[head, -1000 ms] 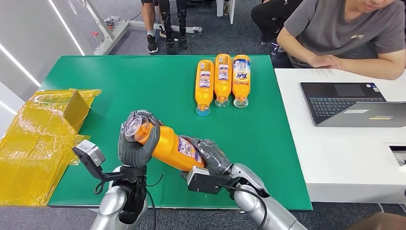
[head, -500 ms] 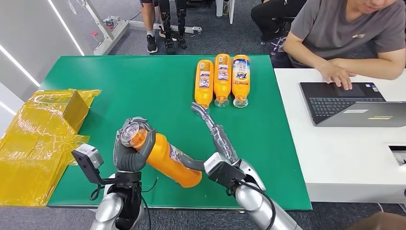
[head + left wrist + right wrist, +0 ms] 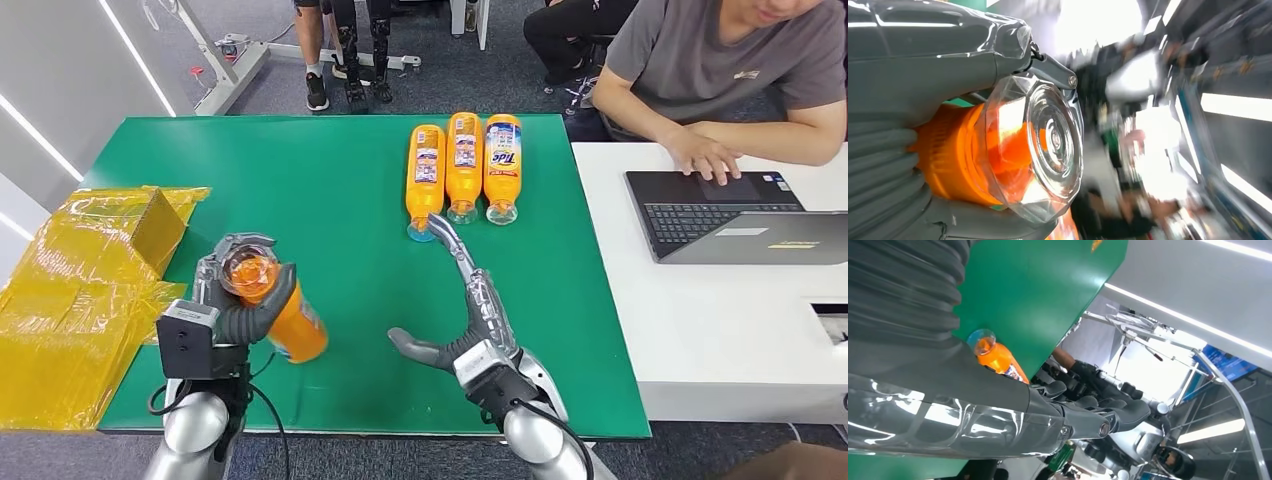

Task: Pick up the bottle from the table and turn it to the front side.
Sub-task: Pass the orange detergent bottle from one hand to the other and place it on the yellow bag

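Step in hand, by my reading: the turning of the lifted bottle [image 3: 278, 310]. The left robot hand [image 3: 240, 295] gripped the orange bottle around its neck, clear cap toward the camera, body slanting down over the bench [image 3: 330, 180] near its front-left corner; whether the base touched the surface I could not tell. The right robot hand [image 3: 462, 300] hung open, fingers spread wide and pointing toward the far edge, holding nothing, apart from the held bottle.

Next move likely calls for rolling the bottle until its label faces front, then laying it down.

Containers: three more orange bottles [image 3: 464, 165] lay side by side at the bench's far edge, caps toward the robot. Each looked full, though I could not confirm the contents.
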Available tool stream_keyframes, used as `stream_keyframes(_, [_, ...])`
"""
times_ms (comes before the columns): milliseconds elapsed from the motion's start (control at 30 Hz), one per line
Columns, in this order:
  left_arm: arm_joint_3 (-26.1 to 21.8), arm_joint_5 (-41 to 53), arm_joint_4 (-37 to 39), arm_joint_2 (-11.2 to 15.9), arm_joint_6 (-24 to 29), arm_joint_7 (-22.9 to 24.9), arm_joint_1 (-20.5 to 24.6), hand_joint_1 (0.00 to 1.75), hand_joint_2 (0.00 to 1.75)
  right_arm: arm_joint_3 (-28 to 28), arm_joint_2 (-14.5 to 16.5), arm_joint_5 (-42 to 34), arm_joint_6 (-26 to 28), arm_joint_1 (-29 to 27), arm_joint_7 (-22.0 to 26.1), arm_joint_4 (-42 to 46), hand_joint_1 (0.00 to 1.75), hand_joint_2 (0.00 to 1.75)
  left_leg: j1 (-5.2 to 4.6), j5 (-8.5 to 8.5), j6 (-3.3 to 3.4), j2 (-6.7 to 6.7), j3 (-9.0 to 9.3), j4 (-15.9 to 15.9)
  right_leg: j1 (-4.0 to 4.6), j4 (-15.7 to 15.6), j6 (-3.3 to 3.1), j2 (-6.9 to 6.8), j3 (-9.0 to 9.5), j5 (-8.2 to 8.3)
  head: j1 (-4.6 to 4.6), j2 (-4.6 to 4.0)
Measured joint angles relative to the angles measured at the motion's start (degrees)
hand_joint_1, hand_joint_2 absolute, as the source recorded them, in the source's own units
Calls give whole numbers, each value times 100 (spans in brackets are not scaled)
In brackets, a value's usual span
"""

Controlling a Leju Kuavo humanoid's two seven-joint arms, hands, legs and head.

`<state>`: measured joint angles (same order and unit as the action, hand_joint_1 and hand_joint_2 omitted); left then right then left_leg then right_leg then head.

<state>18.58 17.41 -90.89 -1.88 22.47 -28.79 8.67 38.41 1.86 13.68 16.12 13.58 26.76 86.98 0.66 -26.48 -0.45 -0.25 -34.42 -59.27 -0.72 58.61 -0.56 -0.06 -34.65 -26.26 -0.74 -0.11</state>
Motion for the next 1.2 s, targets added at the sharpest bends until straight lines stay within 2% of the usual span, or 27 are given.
stream_keyframes(133, [-280,1967,-78,401,824,444,184,175,175,-106,-1,52,139,-249,43,224,0,175,1,0,-1,0,0,2,1,1,-2,-1,0,-2,2,0])
stream_keyframes(200, [-370,2732,-86,679,899,709,307,175,175,-141,-3,66,198,-368,61,345,0,175,1,1,-1,1,0,3,2,1,-3,1,-1,-3,2,0])
stream_keyframes(300, [-469,3392,-63,1071,891,907,448,175,175,-206,-14,70,246,-507,73,510,0,175,0,1,-2,1,1,3,2,1,-4,2,0,-3,2,0])
stream_keyframes(433, [-502,4227,31,1538,807,1121,570,175,175,-279,-24,14,247,-641,97,630,0,175,0,1,-2,2,1,2,2,1,-4,3,0,-3,2,0])
stream_keyframes(600, [-504,4538,194,2022,661,1227,728,175,175,-364,-26,-48,212,-775,141,690,0,175,1,1,-2,3,0,2,2,0,-4,3,-1,-3,3,0])
stream_keyframes(700, [-440,4753,425,2409,296,1182,966,175,175,-416,-26,-107,102,-844,166,727,0,175,2,2,-2,5,1,2,2,1,-4,7,-3,-3,3,0])
stream_keyframes(800, [-229,4946,1000,2760,-161,865,1335,175,175,-481,-24,-225,-49,-853,207,740,0,175,2,3,-4,6,4,2,2,2,-5,8,-2,-2,3,0])
stream_keyframes(967, [160,5093,1987,3004,-230,597,1713,175,175,-572,-24,-301,-102,-854,271,740,0,175,2,5,-7,22,5,2,2,5,-10,21,-3,2,3,0])
stream_keyframes(1200, [854,5337,3317,3085,-463,331,2305,175,175,-634,-24,-334,-177,-780,290,746,0,175,0,5,-7,22,4,2,2,4,-9,21,-4,3,4,0])
